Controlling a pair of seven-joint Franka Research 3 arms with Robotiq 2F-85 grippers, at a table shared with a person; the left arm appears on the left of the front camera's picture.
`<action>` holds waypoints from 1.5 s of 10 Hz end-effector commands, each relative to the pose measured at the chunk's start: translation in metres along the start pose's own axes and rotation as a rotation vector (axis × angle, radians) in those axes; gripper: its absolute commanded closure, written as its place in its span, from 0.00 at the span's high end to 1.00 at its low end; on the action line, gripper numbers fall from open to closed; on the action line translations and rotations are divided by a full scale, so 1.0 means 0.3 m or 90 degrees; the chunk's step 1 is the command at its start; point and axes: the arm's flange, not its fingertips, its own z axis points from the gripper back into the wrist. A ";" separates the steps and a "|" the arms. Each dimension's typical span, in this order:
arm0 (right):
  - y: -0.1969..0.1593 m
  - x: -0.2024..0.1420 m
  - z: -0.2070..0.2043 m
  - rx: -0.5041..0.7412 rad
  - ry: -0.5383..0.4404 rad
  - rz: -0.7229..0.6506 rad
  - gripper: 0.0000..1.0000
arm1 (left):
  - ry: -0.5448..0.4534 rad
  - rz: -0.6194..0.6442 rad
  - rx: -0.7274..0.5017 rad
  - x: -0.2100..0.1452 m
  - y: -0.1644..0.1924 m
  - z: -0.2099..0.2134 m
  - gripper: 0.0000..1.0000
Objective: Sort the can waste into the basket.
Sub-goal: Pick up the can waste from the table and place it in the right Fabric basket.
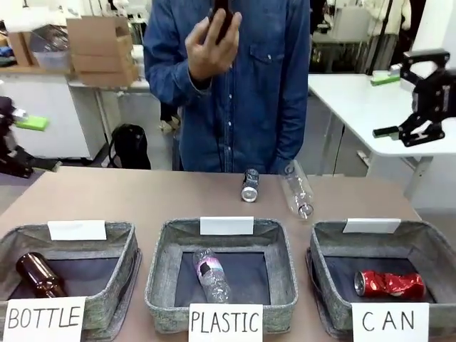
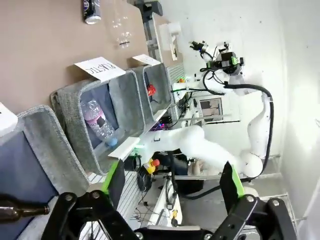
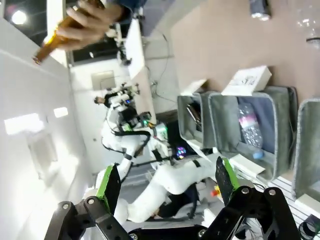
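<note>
Item 1, left gripper: jaws wide, green pads far apart, nothing between them; moving off the 9 o'clock edge of the table. Item 2, right gripper: jaws equally wide, empty; raised off the 2 o'clock corner, well apart from all goods. Item 3, red can: crushed, lying on its side inside the CAN basket, which sits at 4 o'clock; this half of the job reads as done. Item 4, black-and-blue can: apparently on its side on bare tabletop at 12 o'clock, silver end toward the robot, well apart from its basket; judged the one piece left to sort. Item 5, clear plastic bottle: lying near that can, at its 3 o'clock, roughly between it and the basket; a likely obstacle for a reach from the right. Item 6, PLASTIC basket, 6 o'clock: one crushed plastic bottle inside. Item 7, BOTTLE basket, 8 o'clock: one brown glass bottle inside. Item 8, person's hand, beyond 12 o'clock, holding a dark bottle aloft past the far edge; it may come down near the can
</note>
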 end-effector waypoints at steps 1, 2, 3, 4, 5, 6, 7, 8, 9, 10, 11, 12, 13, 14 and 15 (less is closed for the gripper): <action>-0.007 -0.016 -0.032 -0.021 0.023 0.014 1.00 | 0.056 -0.060 0.033 0.028 -0.081 -0.091 1.00; -0.007 -0.016 -0.032 -0.021 0.023 0.014 1.00 | 0.056 -0.060 0.033 0.028 -0.081 -0.091 1.00; -0.007 -0.016 -0.032 -0.021 0.023 0.014 1.00 | 0.056 -0.060 0.033 0.028 -0.081 -0.091 1.00; -0.007 -0.016 -0.032 -0.021 0.023 0.014 1.00 | 0.042 -0.032 0.024 0.020 -0.059 -0.079 1.00; -0.007 -0.016 -0.032 -0.021 0.023 0.014 1.00 | 0.093 -0.047 0.013 0.026 -0.077 -0.119 1.00; -0.007 -0.016 -0.032 -0.021 0.023 0.014 1.00 | 0.099 -0.057 0.027 0.005 -0.122 -0.018 1.00; -0.007 -0.016 -0.032 -0.021 0.023 0.014 1.00 | 0.075 -0.051 0.050 -0.049 -0.156 0.139 1.00; -0.007 -0.016 -0.032 -0.021 0.023 0.014 1.00 | 0.021 -0.047 0.065 -0.131 -0.190 0.301 1.00; -0.007 -0.016 -0.032 -0.021 0.023 0.014 1.00 | -0.046 -0.041 0.084 -0.224 -0.215 0.424 1.00; -0.007 -0.016 -0.032 -0.021 0.023 0.014 1.00 | -0.087 -0.037 0.093 -0.307 -0.224 0.497 1.00; -0.007 -0.016 -0.032 -0.021 0.023 0.014 1.00 | -0.107 -0.041 0.082 -0.344 -0.217 0.521 1.00; -0.007 -0.016 -0.032 -0.021 0.023 0.014 1.00 | -0.117 -0.048 0.067 -0.359 -0.207 0.529 1.00; -0.007 -0.016 -0.032 -0.021 0.023 0.014 1.00 | -0.116 -0.051 0.060 -0.360 -0.202 0.527 1.00; -0.007 -0.016 -0.032 -0.021 0.023 0.014 1.00 | -0.109 -0.050 0.063 -0.353 -0.197 0.532 1.00; -0.007 -0.016 -0.032 -0.021 0.023 0.014 1.00 | -0.106 -0.053 0.062 -0.345 -0.201 0.528 1.00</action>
